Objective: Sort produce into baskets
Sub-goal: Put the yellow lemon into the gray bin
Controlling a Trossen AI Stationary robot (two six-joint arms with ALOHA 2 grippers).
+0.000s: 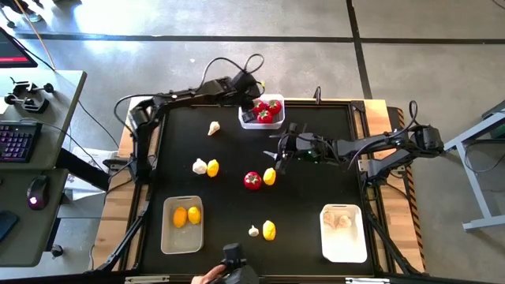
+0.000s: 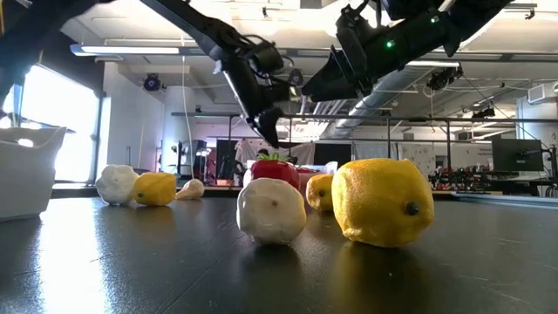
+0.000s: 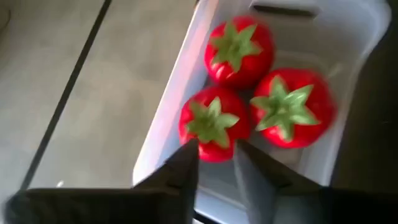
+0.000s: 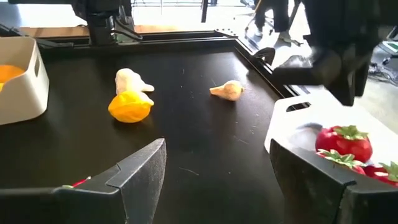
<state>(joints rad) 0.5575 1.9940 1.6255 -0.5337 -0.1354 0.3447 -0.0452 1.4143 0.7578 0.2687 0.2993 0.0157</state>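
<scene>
Left end effector [image 3: 214,165] hangs directly over the white plastic basket [image 1: 251,120], its fingers drawn near together and empty; beneath it lie three red tomatoes with green tops [image 3: 239,50]. Right end effector [image 4: 217,174], spread wide and empty, hovers above the black table [image 1: 316,205], where yellow lemons [image 1: 269,177] and off-white garlic bulbs [image 1: 213,128] wait loose; workshop behind.

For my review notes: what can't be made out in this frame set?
- White basket, high view: how many garlic bulbs lie inside; pale on pale.
- Left gripper, left wrist view: whether it touches the tomato beyond it.
- Tomato basket, high view: left arm covers part of it.
- Right gripper, right wrist view: what lies directly below is cut off.
</scene>
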